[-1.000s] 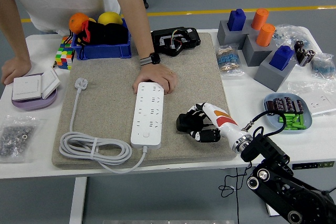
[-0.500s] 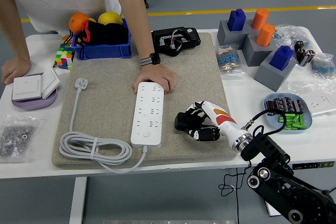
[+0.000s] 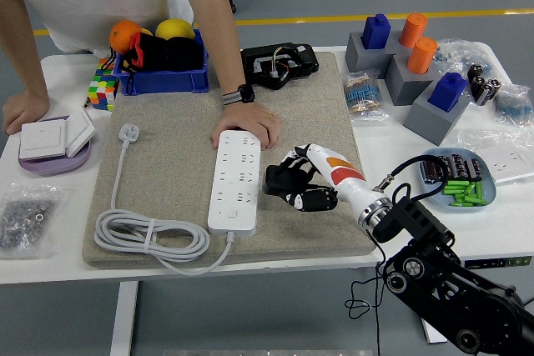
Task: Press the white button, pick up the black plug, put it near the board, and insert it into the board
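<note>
A white power strip (image 3: pixel 234 179) lies lengthwise on the grey felt mat (image 3: pixel 167 164), its white button (image 3: pixel 233 216) at the near end. Just to its right my right hand (image 3: pixel 288 183) is curled around the black plug (image 3: pixel 279 179), held low over the mat a few centimetres from the strip's edge. A person's hand (image 3: pixel 247 128) presses down on the strip's far end. The strip's own white cable (image 3: pixel 146 238) coils at the mat's near left corner, ending in a white plug (image 3: pixel 128 132). My left hand is out of view.
The person's other hand (image 3: pixel 21 111) rests at the far left by a white switch (image 3: pixel 52 138) on a purple dish. A blue bin (image 3: pixel 163 60) with fruit, a black box (image 3: pixel 278 64), grey blocks (image 3: pixel 417 72) and a battery dish (image 3: pixel 459 181) ring the mat.
My right hand has moved left and slightly away from me with the black plug, closing most of the gap to the power strip. The person's hands have stayed put.
</note>
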Available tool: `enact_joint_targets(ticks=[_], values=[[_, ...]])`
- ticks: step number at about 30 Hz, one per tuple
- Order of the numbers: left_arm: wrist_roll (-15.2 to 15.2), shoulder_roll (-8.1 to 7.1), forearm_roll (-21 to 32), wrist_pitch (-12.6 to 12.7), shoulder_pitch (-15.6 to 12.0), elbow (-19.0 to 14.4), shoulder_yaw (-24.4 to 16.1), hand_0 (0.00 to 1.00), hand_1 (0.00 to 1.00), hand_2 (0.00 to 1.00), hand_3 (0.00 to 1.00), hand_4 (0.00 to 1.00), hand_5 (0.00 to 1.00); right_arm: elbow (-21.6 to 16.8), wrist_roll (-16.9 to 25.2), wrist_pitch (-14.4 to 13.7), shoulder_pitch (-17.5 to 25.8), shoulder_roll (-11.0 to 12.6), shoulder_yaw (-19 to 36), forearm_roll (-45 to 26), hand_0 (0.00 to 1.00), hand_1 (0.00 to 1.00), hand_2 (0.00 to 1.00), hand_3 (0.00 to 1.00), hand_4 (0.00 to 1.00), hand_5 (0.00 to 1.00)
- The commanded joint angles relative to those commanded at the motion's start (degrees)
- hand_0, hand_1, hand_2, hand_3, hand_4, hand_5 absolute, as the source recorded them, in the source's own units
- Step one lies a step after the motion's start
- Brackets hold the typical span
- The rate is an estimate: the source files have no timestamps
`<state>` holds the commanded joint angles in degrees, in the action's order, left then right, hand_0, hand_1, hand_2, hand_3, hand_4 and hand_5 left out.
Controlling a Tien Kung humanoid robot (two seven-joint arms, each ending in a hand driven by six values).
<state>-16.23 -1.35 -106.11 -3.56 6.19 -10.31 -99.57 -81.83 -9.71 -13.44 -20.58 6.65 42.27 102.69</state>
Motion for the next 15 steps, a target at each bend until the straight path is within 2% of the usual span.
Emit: enact_joint_targets(ticks=[7,15], values=[[-0.04,-0.15,0.32,0.02,0.02,0.00,0.08,0.624,0.630,0.636,0.696,0.556,0.394,-0.70,-2.26,0.36,-3.45,-1.61,-2.98,0.48,0.398,0.390,0.427,0.511,0.807,0.002],[-0.09,-0.34,0.64,0.00,-0.05,0.00,0.38,0.624,0.630,0.636,0.696,0.557,0.394,2.05,-3.54,0.01,-6.54,-3.39,-6.97,0.21,0.403,0.393,0.430,0.512,0.799,0.002]])
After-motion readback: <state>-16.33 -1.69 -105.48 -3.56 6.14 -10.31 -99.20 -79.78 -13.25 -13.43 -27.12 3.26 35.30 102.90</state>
